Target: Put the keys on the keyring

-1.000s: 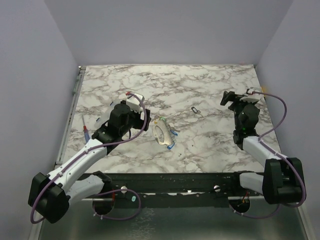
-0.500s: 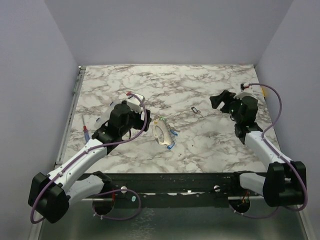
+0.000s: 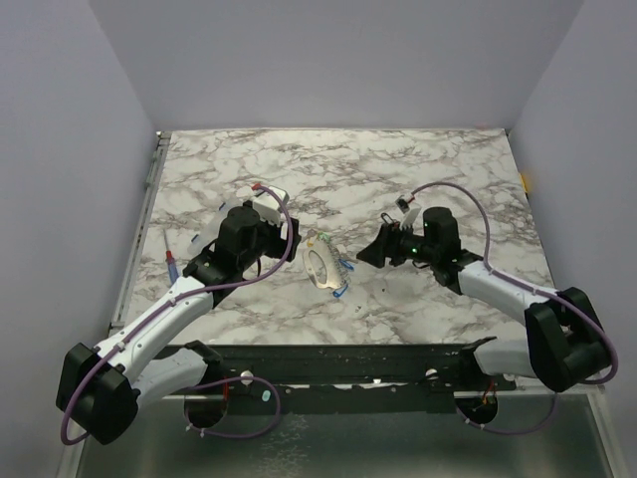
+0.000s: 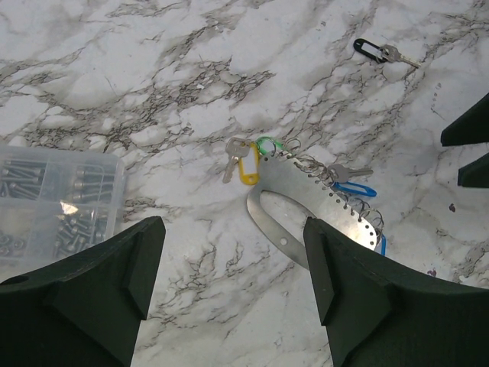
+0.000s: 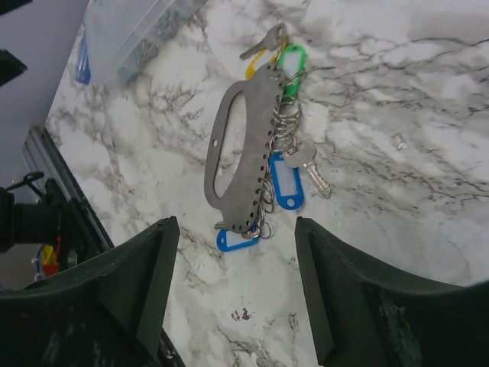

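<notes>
item 1, keyring (image 4: 321, 199): lying flat on the marble table (image 3: 438, 169) between your two arms. it is a pale metal oval with small wire rings (image 5: 276, 126) along one edge. a yellow-headed key (image 4: 244, 170), a green-headed key (image 4: 267, 144) and two blue-headed keys (image 4: 353, 189) are already hanging from those rings.

item 2, left gripper (image 4: 233, 252): hovering near the keyring on its left, jaws spread wide, holding nothing.

item 3, right gripper (image 5: 235, 229): hovering near the keyring on its right, jaws also spread, nothing between them.

item 4, clear box (image 4: 53, 199) of screws: sitting beside the left gripper; not part of the job.

item 5, loose key (image 4: 380, 51): black head, lying apart from the keyring on its far side. the one you are going for is probably the blue-headed key at the keyring's right edge.

handling note: you are doing this well if you are pinning the plate's bare edge with the left gripper, away from the rings. take that blue-headed key by its head with the right, leaving the hole end clear. you are risking a skid on the smooth marble if you are coming down off-centre.
</notes>
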`<state>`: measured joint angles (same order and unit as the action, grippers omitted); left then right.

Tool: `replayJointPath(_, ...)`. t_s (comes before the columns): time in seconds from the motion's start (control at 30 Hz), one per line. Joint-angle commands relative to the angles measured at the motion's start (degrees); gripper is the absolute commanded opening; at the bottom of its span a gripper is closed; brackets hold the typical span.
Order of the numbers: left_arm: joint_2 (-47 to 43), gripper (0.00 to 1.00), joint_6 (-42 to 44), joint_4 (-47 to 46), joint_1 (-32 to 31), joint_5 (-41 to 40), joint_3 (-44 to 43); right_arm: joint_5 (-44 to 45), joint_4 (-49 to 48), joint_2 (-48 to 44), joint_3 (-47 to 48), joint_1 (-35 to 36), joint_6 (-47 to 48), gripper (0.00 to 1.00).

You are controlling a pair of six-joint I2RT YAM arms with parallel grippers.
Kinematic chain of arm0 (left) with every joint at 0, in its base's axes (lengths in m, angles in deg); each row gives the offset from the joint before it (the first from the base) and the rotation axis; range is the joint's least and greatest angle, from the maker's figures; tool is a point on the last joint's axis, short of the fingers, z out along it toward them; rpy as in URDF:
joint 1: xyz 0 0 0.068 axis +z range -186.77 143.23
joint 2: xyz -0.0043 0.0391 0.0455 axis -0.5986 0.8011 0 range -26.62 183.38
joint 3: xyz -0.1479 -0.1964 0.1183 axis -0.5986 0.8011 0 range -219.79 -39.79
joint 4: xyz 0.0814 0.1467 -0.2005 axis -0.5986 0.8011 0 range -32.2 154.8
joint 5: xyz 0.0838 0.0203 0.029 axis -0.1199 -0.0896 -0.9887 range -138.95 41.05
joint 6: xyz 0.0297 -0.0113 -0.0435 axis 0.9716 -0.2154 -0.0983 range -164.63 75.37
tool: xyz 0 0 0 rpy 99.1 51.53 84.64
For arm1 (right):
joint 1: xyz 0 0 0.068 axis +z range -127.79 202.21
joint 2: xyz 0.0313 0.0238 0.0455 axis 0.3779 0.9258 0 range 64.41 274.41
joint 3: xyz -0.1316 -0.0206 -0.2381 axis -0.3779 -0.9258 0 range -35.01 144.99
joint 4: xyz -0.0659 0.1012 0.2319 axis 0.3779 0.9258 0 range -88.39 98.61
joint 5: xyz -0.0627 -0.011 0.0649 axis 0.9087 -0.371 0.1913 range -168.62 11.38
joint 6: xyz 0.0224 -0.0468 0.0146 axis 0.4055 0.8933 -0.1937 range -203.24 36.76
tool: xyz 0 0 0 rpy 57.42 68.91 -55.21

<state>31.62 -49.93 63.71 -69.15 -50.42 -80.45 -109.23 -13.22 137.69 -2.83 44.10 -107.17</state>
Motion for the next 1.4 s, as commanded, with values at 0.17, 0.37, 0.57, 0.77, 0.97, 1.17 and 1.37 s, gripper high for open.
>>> replayJointPath(0.17,-0.5,0.79,0.5,-0.2,-0.3,0.7,0.3,-3.8,-1.8,7.1,0.7,7.8,0.8,0.58)
replayJointPath(0.37,-0.5,0.78,0.5,-0.1,-0.3,0.7,0.3,0.0,-4.3,11.2,1.6,9.8,-1.0,0.51)
replayJointPath(0.57,-0.3,0.77,0.4,-0.2,-0.3,0.9,0.3,3.2,-5.6,15.5,3.4,9.9,-2.1,0.45)
replayJointPath(0.77,-0.4,0.77,0.5,-0.2,-0.3,0.8,0.4,5.5,-4.4,18.9,5.9,9.9,-0.7,0.45)
replayJointPath(0.97,-0.1,0.76,0.5,-0.1,-0.3,0.9,0.3,6.0,-3.6,22.3,7.9,9.9,-0.7,0.42)
replayJointPath(1.17,0.1,0.75,0.5,-0.2,-0.3,0.7,0.4,6.0,-3.5,23.5,7.8,9.9,-0.8,0.35)
replayJointPath(1.37,0.6,0.75,0.5,-0.2,-0.3,1.0,0.1,6.4,-2.9,23.5,7.2,9.9,-0.1,0.31)
